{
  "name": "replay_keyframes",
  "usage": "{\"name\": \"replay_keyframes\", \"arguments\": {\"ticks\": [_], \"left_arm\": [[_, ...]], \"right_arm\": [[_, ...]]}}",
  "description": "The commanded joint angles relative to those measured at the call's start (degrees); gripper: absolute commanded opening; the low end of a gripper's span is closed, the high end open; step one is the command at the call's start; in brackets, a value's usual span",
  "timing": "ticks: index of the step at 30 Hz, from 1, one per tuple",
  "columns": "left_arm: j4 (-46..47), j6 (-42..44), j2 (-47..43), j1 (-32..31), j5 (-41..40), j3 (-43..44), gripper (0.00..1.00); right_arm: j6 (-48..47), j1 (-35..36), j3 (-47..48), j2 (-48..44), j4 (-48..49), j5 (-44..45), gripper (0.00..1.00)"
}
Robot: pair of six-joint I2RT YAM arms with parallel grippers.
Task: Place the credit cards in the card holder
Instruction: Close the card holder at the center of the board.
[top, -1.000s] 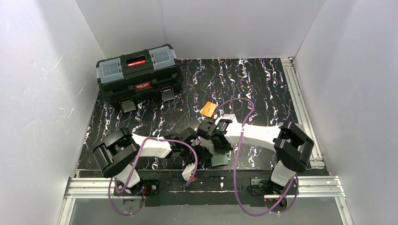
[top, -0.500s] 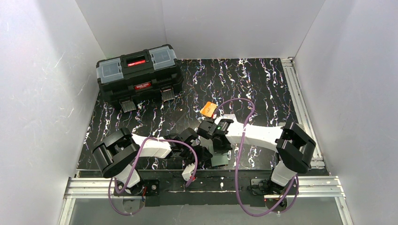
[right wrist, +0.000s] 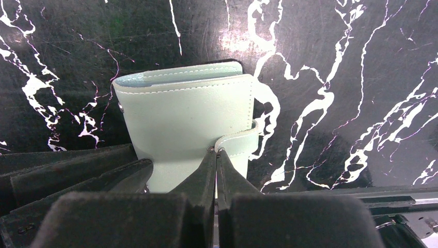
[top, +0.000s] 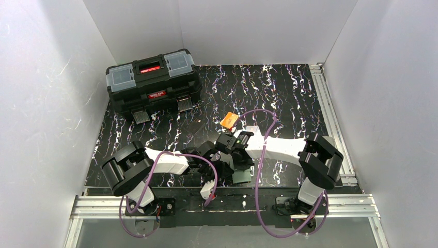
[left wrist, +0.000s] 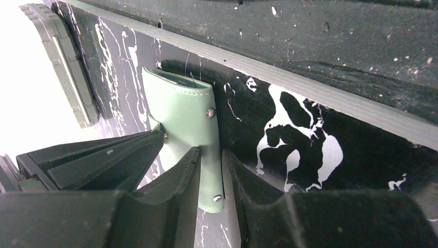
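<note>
Mint-green card holder (right wrist: 186, 124) is clamped by the left claw (left wrist: 210, 153), right claw (right wrist: 216, 152) clenched at its snap tab (right wrist: 240, 144). A thin pinch may slip, leaving it snapped.

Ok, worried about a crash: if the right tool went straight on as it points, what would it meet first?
The card holder: the right tool is shut with its tips at the snap tab, so it would press into that, likely against the table beneath.
</note>
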Motion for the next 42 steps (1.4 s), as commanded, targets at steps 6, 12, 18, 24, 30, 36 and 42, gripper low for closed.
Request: {"name": "replay_keyframes", "arguments": {"ticks": [6, 12, 18, 24, 30, 36, 42], "left_arm": [[-13.0, 5.0, 3.0, -1.0, -3.2, -2.6, 0.22], [-13.1, 4.8, 3.0, -1.1, -3.4, -2.4, 0.22], [-13.1, 4.8, 3.2, -1.1, -3.3, -2.3, 0.22], [-13.0, 5.2, 2.4, -1.1, -2.9, -2.7, 0.22], [-12.8, 5.0, 2.3, -1.5, -2.8, -2.3, 0.22], [-12.9, 5.1, 2.1, -1.6, -3.1, -3.2, 0.22], [-12.9, 5.0, 2.0, -1.7, -3.2, -3.4, 0.22]], "right_arm": [[0.2, 0.5, 1.3, 0.9, -4.0, 2.6, 0.01], [0.7, 0.4, 0.6, -0.7, -5.0, 3.7, 0.01], [0.0, 0.4, 1.6, 1.0, -4.2, 2.9, 0.01], [-0.9, 0.3, 1.8, 1.3, -2.8, 1.8, 0.13], [-0.8, 0.4, 2.8, 1.3, -3.3, 1.7, 0.27], [0.4, 0.3, 2.9, -1.8, -4.2, 2.4, 0.29], [0.8, 0.6, 3.8, -2.2, -5.1, 2.7, 0.28]]}}
